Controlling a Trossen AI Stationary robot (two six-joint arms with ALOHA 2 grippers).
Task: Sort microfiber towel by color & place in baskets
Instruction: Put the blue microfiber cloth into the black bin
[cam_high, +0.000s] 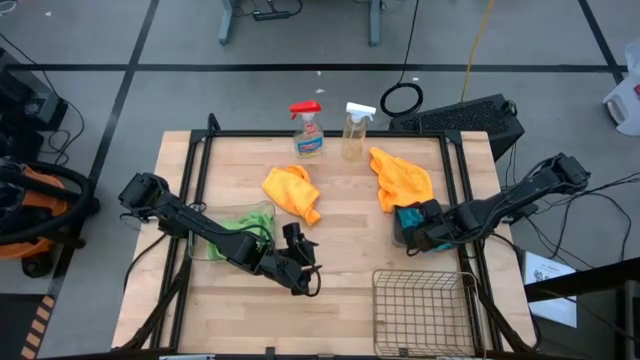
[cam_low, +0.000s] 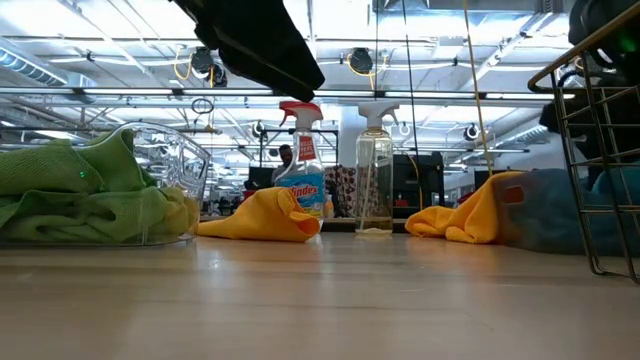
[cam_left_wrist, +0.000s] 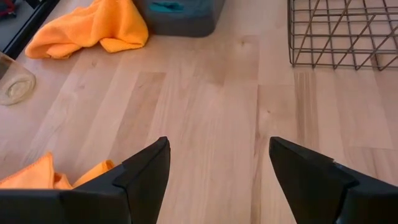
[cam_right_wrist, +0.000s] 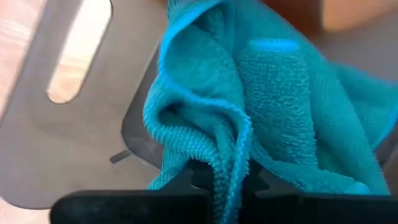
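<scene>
While right hand (cam_right_wrist: 227, 183) pinches turquoise towel (cam_right_wrist: 261, 93) over grey bin (cam_high: 412, 228), left hand (cam_left_wrist: 217, 168) open

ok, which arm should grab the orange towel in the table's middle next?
Left, probably. The left gripper is open, empty, and beside that orange towel; the right gripper is shut on a turquoise towel at the grey bin.

Light wood table (cam_high: 340, 255), dark frame rails along left and right edges. Far edge: red-capped spray bottle (cam_high: 308, 130) and white-capped clear spray bottle (cam_high: 355, 131), side by side. Orange towel (cam_high: 291, 191) centre-left; second orange towel (cam_high: 401, 178) right of centre, touching dark grey bin (cam_high: 412, 225) on its near side. Clear tub (cam_high: 236, 233) with green cloth on the left. Wire-mesh basket (cam_high: 423, 310) at near right edge.
</scene>
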